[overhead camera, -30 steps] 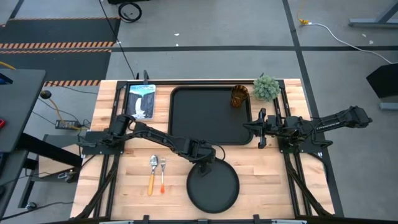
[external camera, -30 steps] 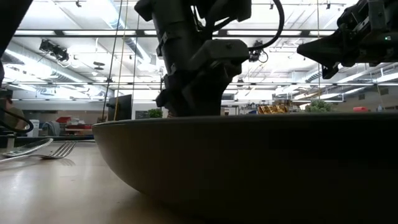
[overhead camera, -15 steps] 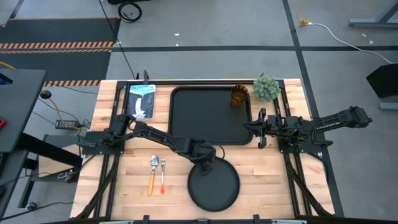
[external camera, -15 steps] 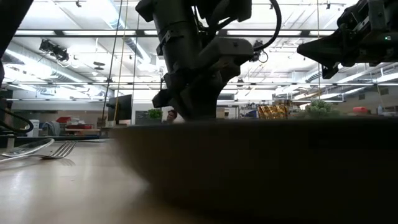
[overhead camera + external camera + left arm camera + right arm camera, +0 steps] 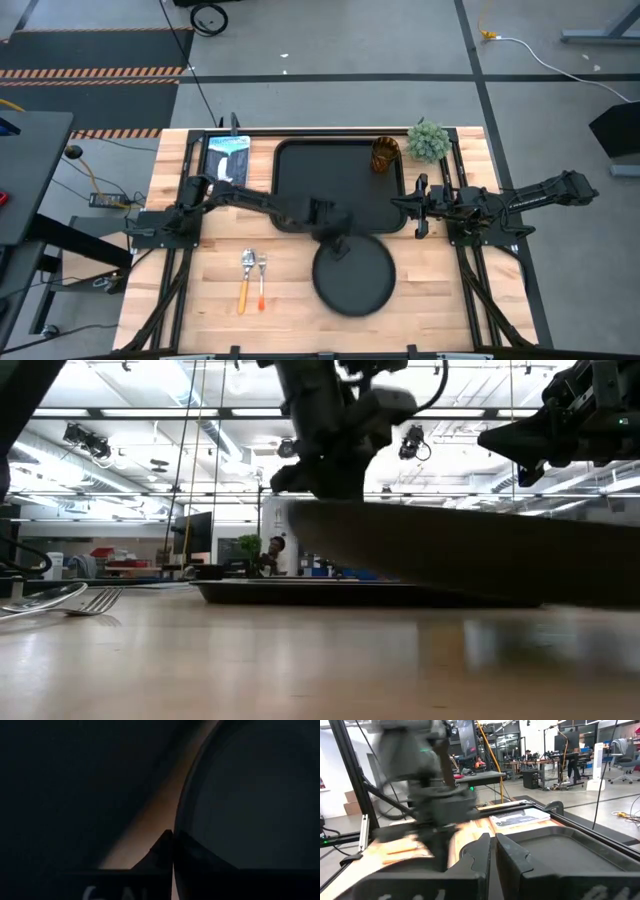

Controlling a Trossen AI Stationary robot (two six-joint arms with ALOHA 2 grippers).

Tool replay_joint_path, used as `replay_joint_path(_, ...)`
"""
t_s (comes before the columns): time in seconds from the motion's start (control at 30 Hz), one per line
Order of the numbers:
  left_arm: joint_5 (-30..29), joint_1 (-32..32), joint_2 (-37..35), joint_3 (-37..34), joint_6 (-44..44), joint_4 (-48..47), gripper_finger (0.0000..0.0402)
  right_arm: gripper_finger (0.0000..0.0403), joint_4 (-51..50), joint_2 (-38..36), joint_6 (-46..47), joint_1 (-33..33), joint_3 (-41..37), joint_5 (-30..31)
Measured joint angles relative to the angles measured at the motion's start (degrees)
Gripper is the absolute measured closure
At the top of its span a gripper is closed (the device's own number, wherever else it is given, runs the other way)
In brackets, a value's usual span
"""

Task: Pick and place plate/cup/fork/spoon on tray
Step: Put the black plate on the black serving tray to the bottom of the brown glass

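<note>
My left gripper (image 5: 335, 243) is shut on the round black plate (image 5: 353, 275), which hangs above the wood just near of the black tray (image 5: 300, 190). In the low view the plate (image 5: 470, 555) floats clear of the table below that gripper (image 5: 335, 470). The amber cup (image 5: 386, 154) stands in the tray's far right corner. The spoon (image 5: 246, 278) and fork (image 5: 262, 280) lie side by side on the table at the near left. My right gripper (image 5: 420, 205) waits shut, raised over the tray's right rim. My left gripper pinches the plate's far rim (image 5: 338, 252) between its two fingers, coming from above and from the far left. The plate is lifted clear of the table and reaches out from the fingers toward the near edge, slightly tilted.
A small potted plant (image 5: 428, 141) stands at the far right corner beside the cup. A printed booklet (image 5: 227, 160) lies left of the tray. Bare wood shows along the near edge and at the near right.
My left gripper has shut on the plate's far rim, then risen and gone toward the far edge and a little to the right. The plate, which rested on the table, is now lifted clear and has shifted toward the tray.
</note>
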Motion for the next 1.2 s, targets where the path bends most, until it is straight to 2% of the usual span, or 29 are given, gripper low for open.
replay_joint_path(0.33,3.98,15.43,0.02,0.57,0.03,1.38,0.0389,0.0369,-0.02,0.02,0.0,0.02,-0.02,0.0)
replay_joint_path(0.6,5.72,23.4,0.02,0.53,0.57,0.91,0.0387,0.0369,-0.02,0.01,0.0,0.0,-0.02,0.0)
replay_joint_path(0.8,2.99,25.82,1.25,0.55,0.64,1.93,0.0387,0.0369,-0.02,0.0,0.01,0.02,-0.02,0.0)
replay_joint_path(0.97,3.78,26.1,4.75,0.47,0.0,4.51,0.0387,0.0369,-0.02,0.0,0.0,0.0,-0.02,0.0)
replay_joint_path(1.2,4.08,26.17,6.02,0.48,-0.16,5.51,0.0386,0.0369,-0.01,0.0,0.01,0.01,-0.01,0.0)
